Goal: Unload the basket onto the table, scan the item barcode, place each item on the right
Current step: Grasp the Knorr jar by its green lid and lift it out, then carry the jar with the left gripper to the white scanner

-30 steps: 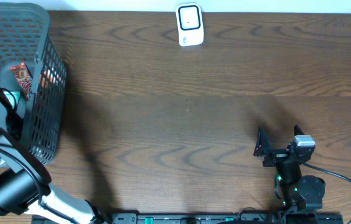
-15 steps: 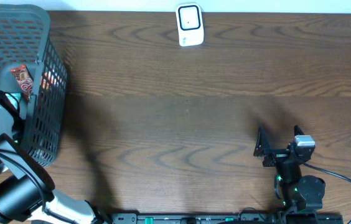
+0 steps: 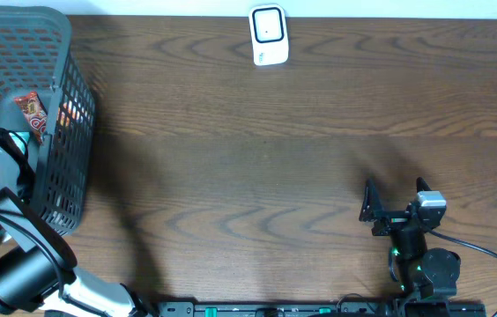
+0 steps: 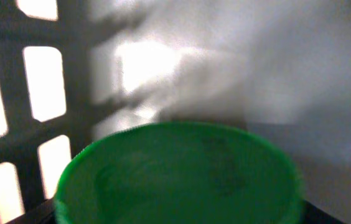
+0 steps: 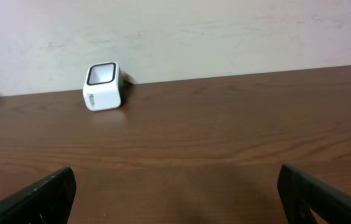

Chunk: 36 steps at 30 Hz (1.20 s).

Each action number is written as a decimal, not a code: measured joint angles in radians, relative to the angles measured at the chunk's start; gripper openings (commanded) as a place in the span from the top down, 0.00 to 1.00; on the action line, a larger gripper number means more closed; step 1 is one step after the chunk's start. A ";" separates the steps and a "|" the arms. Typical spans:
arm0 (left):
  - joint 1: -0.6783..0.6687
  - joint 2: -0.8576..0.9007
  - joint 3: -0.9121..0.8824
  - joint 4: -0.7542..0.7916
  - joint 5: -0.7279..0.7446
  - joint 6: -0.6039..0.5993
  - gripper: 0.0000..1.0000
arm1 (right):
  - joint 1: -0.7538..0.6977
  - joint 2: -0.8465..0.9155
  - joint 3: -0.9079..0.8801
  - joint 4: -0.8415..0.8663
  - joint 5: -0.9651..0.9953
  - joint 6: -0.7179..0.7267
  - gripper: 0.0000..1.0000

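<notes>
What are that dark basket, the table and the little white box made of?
Basket: looks like moulded dark grey plastic, an open grid. Table: wood or wood-look laminate, grain lines showing, matte. White box: probably smooth plastic, with a dark window.

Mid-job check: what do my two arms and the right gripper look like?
Left arm: black joints, white-silver segments, black cable looped alongside. Right arm: black, grey camera block at the wrist, small green lights, black cord curving off its base. Right gripper: two black wedge-shaped fingers.
</notes>
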 measured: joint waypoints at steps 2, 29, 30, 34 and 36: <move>0.000 0.015 0.022 -0.029 -0.024 0.016 0.30 | 0.000 0.000 0.000 0.000 0.000 0.000 0.01; -0.072 -0.307 0.580 -0.315 -0.106 0.141 0.31 | 0.000 0.000 0.000 0.000 0.000 0.000 0.01; -0.098 -0.343 0.583 -0.311 -0.108 0.144 0.31 | 0.000 0.000 0.000 0.000 0.000 0.000 0.01; -0.256 -0.468 0.588 -0.293 -0.112 0.147 0.31 | 0.000 0.000 0.000 0.000 0.000 0.000 0.01; -0.362 -0.505 0.589 -0.271 -0.116 0.147 0.31 | 0.000 0.000 0.000 0.000 0.000 0.000 0.01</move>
